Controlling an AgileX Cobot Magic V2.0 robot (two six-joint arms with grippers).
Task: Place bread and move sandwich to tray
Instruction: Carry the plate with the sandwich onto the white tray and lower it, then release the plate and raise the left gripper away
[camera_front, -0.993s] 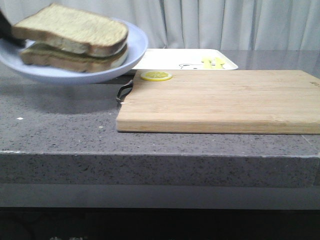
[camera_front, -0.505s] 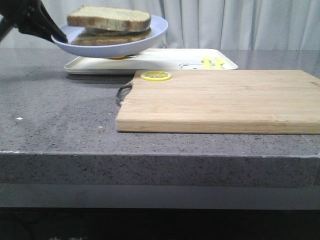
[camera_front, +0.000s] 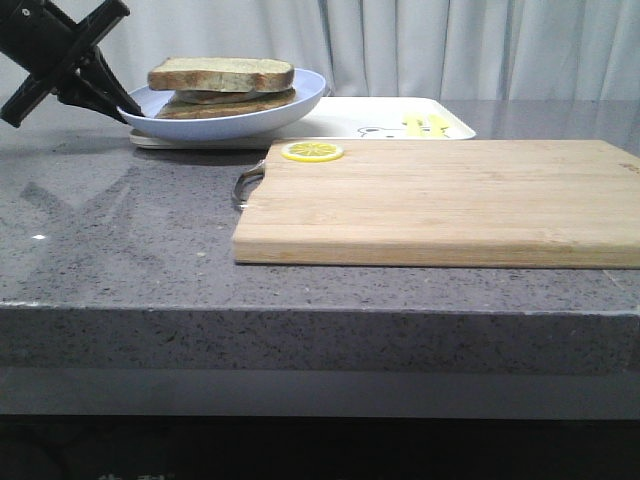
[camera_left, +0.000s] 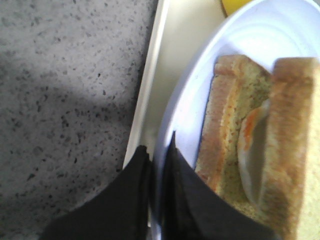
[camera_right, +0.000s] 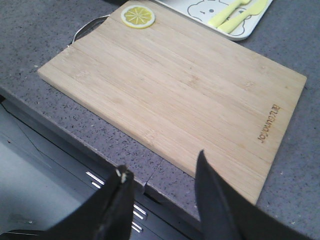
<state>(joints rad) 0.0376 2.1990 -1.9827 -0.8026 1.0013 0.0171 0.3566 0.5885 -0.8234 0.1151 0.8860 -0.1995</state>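
The sandwich (camera_front: 222, 86), two greenish-brown slices with a fried egg between, lies on the round pale blue plate (camera_front: 290, 108). The plate rests on the left end of the white tray (camera_front: 340, 118). My left gripper (camera_front: 112, 100) is shut on the plate's left rim. In the left wrist view the fingers (camera_left: 172, 170) pinch the plate rim (camera_left: 192, 105) over the tray's edge (camera_left: 150, 85), with the sandwich (camera_left: 250, 145) beside them. My right gripper (camera_right: 161, 170) is open and empty above the table's front edge. No separate bread slice is in view.
A wooden cutting board (camera_front: 440, 200) with a metal handle lies in the middle, a lemon slice (camera_front: 312, 151) on its far left corner. It also shows in the right wrist view (camera_right: 180, 90), with the lemon slice (camera_right: 138, 16) and the tray's cartoon print (camera_right: 225, 12).
My left gripper has carried the plate with the sandwich away from the camera and down onto the tray's left end. The right arm's view has no earlier frame.
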